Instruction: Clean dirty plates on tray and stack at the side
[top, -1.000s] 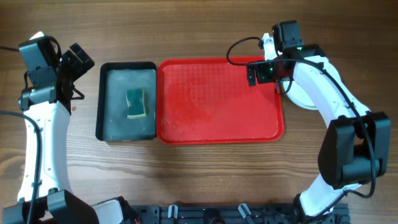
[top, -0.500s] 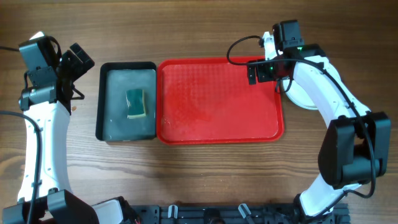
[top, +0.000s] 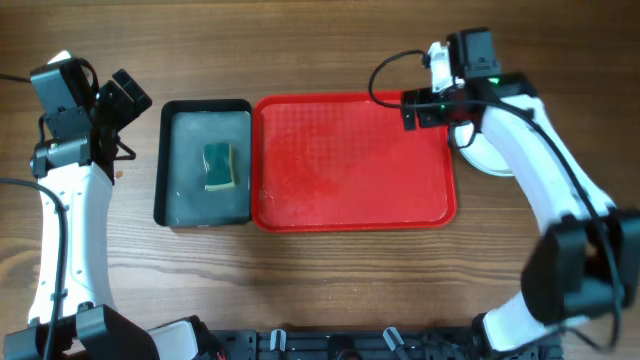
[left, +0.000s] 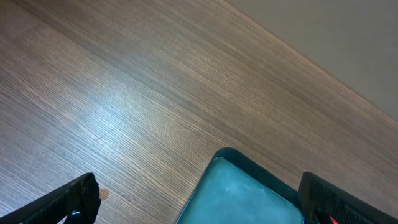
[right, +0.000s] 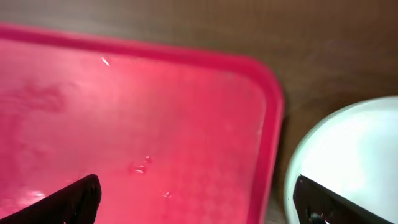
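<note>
Noting tray (top: 350, 165) lying mid-tabletop (top: 330, 40), long side running left to right, small shiny specks showing on its red floor in the right wrist view.

Finding plates (top: 478, 152) off the tray, resting on the tabletop just beside its right rim, toward the far corner. Seeing only a pale round edge from overhead, the remainder being covered by the right arm (top: 545, 175); not being able to tell how many are stacked. Confirming in the right wrist view a white rim parted from the tray's rounded corner by a narrow strip of wood.

Recording right claw (top: 425, 108) hanging over the tray's far right corner, jaws spread wide and pinching nothing, one jaw tip over the tray and the other over the plates. Noting a black cable (top: 385, 75) looping off that wrist above the tray's far rim.

Recording black tray (top: 205, 210) lying just beside the tray's left rim, a green sponge (top: 220, 166) sitting inside it.

Recording left claw (top: 122, 95) hanging over bare tabletop beyond the black tray's far left corner, jaws spread wide and pinching nothing, well apart from tray and plates.
</note>
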